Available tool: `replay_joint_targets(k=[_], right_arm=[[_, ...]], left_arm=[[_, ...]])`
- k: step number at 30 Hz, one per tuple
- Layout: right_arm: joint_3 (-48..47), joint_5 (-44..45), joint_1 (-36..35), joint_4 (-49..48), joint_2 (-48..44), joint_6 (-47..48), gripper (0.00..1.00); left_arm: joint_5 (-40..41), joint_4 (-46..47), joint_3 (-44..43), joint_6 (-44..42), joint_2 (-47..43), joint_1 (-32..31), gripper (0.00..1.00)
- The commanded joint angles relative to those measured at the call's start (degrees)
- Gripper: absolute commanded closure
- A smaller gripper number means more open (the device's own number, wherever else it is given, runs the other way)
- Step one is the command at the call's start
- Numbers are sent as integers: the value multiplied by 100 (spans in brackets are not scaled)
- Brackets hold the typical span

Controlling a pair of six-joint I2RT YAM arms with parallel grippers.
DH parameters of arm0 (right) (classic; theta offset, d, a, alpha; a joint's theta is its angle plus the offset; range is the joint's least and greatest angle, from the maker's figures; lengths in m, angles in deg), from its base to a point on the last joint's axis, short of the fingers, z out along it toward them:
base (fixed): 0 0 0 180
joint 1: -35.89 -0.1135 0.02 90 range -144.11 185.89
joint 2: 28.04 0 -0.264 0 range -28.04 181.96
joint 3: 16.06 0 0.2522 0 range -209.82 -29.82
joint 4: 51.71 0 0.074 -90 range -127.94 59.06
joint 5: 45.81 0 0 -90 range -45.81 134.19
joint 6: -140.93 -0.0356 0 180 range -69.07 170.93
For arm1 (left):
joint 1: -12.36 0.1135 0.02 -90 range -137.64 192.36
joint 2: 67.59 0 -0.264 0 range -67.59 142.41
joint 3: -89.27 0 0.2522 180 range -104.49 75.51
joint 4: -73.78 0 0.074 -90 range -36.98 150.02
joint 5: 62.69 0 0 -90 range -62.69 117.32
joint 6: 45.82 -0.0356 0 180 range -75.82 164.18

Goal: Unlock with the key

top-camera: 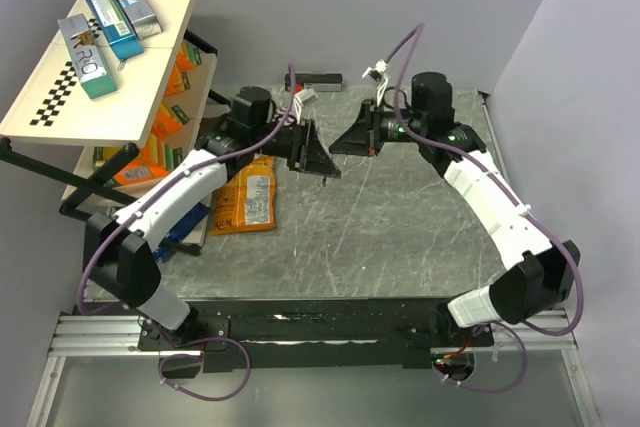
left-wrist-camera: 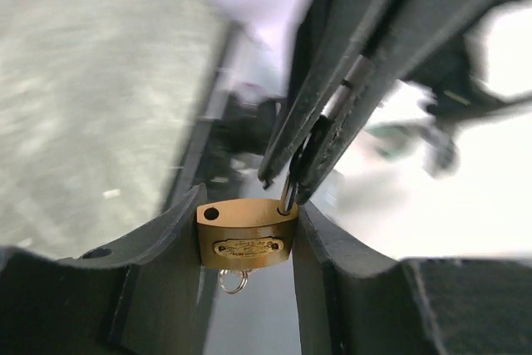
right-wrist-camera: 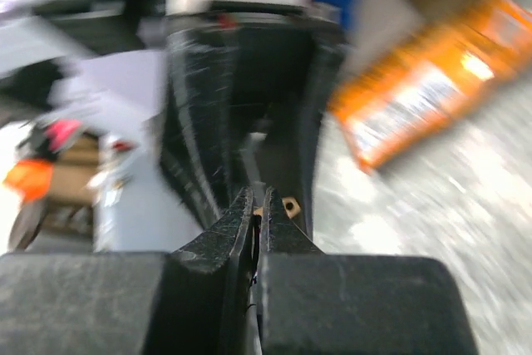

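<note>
A small brass padlock (left-wrist-camera: 245, 243) sits crosswise between the fingers of my left gripper (left-wrist-camera: 249, 209), which is shut on its body. One shackle hole (left-wrist-camera: 210, 214) on the lock's top is empty. From above, my right gripper (left-wrist-camera: 293, 179) pinches the silver shackle leg (left-wrist-camera: 288, 197) that stands in the other hole. In the right wrist view that gripper (right-wrist-camera: 256, 205) is shut, with a brass corner (right-wrist-camera: 290, 205) just past its tips. A thin wire ring (left-wrist-camera: 233, 281) hangs under the lock. The key itself is hidden. From above, both grippers (top-camera: 318, 159) (top-camera: 348, 139) meet above the table's middle rear.
An orange snack bag (top-camera: 248, 199) lies on the grey table left of the grippers. A two-tier rack (top-camera: 60, 97) stands at the far left with boxes (top-camera: 110, 12) on top and orange packs below. A dark block (top-camera: 320, 77) rests at the back edge.
</note>
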Motion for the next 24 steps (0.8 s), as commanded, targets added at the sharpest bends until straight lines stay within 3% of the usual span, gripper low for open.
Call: replay_joint_targets(k=[1, 8, 12, 20, 24], right_arm=[[95, 1508, -248, 1256, 282, 974, 100], [904, 1899, -221, 494, 976, 957, 100], [1335, 1872, -160, -27, 1381, 966, 100], [1669, 1740, 16, -730, 2277, 869, 100], [1713, 1784, 86, -862, 2594, 930, 100]], left_arm=[[2661, -1418, -369, -511, 620, -164, 99], [4041, -2244, -1090, -836, 1754, -604, 99], [4612, -2167, -1135, -933, 2421, -718, 99], [4825, -2044, -1381, -890, 3310, -780, 99], [4737, -2070, -1556, -846, 3661, -789, 91]])
